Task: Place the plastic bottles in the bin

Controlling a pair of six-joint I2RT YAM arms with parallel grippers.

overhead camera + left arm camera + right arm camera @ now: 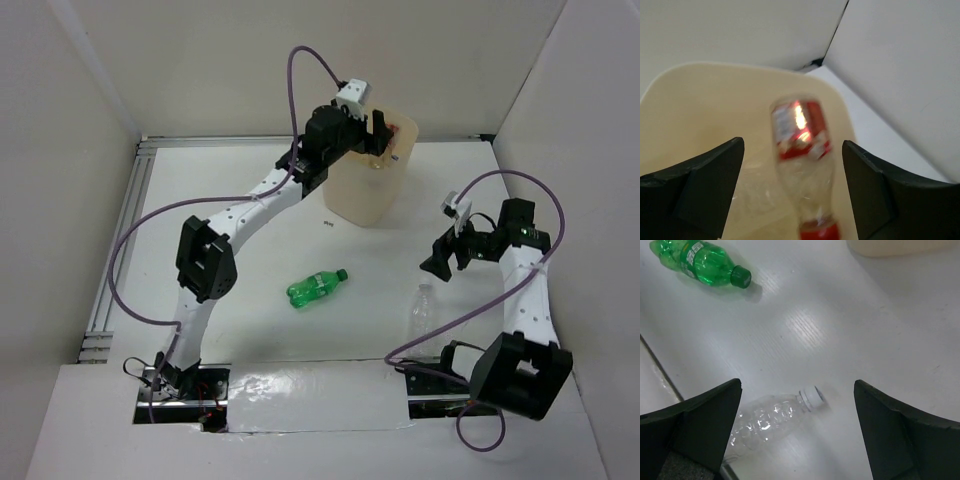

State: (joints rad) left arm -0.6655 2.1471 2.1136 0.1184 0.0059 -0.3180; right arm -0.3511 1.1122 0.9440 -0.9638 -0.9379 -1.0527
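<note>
The cream bin [370, 190] stands at the back of the table. My left gripper [378, 135] is open above its mouth. In the left wrist view the small clear bottle with red label and red cap [800, 135] is blurred between my spread fingers [792, 144], cap nearest the camera, touching neither finger, over the bin's inside [700, 110]. The green bottle [317, 288] lies mid-table. A clear bottle [423, 310] lies to its right. My right gripper [440, 262] is open above that clear bottle [770, 417], whose white cap shows between my fingers [797, 385]. The green bottle [700, 262] shows at upper left.
White walls close the table at the back and both sides. An aluminium rail [120, 250] runs along the left edge. A small dark mark [327, 222] sits on the table in front of the bin. The bin's base [890, 246] shows at the top of the right wrist view.
</note>
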